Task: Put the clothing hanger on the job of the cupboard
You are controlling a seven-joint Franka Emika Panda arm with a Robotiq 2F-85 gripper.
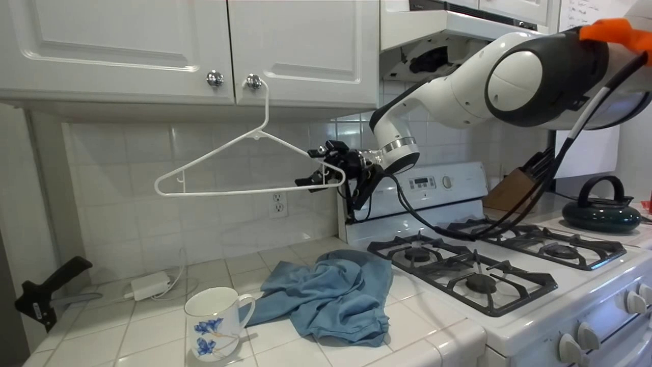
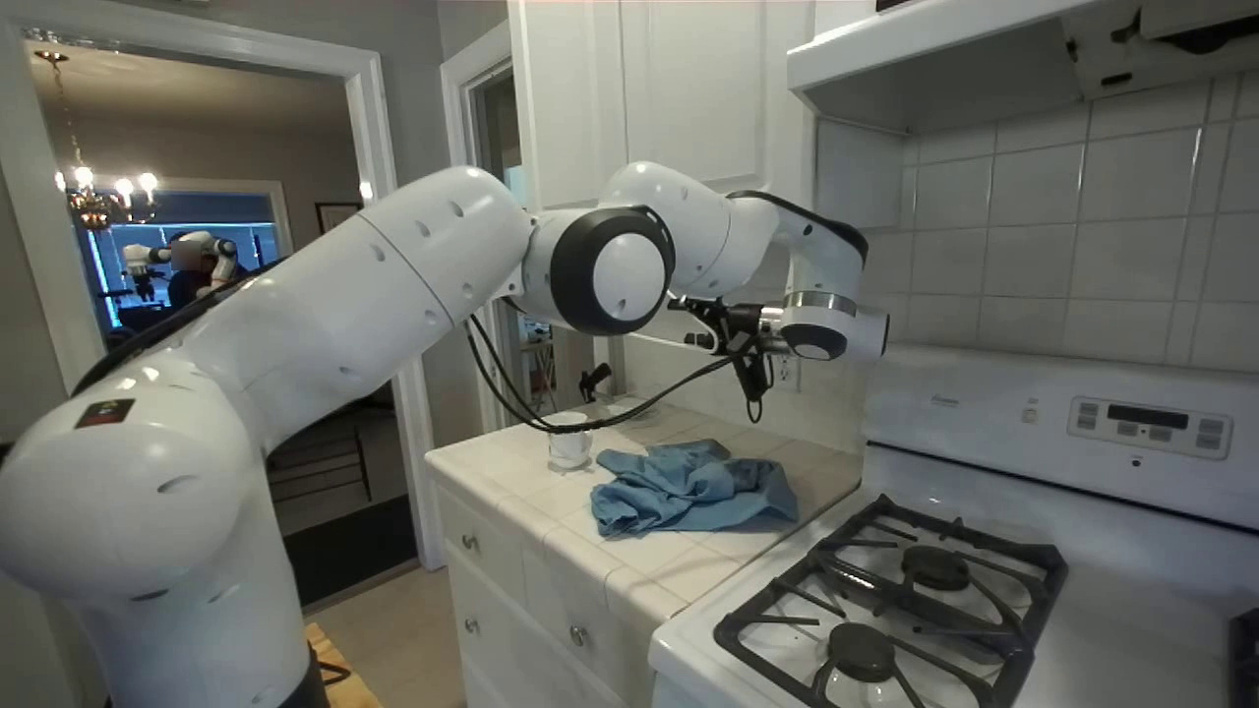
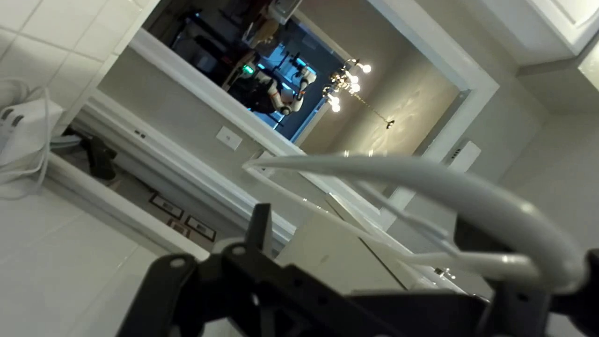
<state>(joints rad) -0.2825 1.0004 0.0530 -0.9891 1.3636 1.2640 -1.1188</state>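
Kitchen: white tiled wall [image 1: 112, 224], tiled bench [image 1: 153, 326], stove [image 1: 463, 186] just beside. On bench, crumpled blue cloth [image 1: 336, 300] with flowered mug [image 1: 211, 326] near it; small white box [image 1: 150, 286] farther back near wall. White clothes hanger [image 1: 229, 193] up at cupboard [image 1: 127, 30] — hook [image 1: 267, 102] looped over silver knob [image 1: 253, 81] of door [image 1: 310, 48] nearer stove, frame hanging below, well above bench. End effector [image 1: 304, 167] at hanger's stove-side corner — fingers [image 1: 308, 182] spread wide, released; whether any finger touches hanger, cannot tell.
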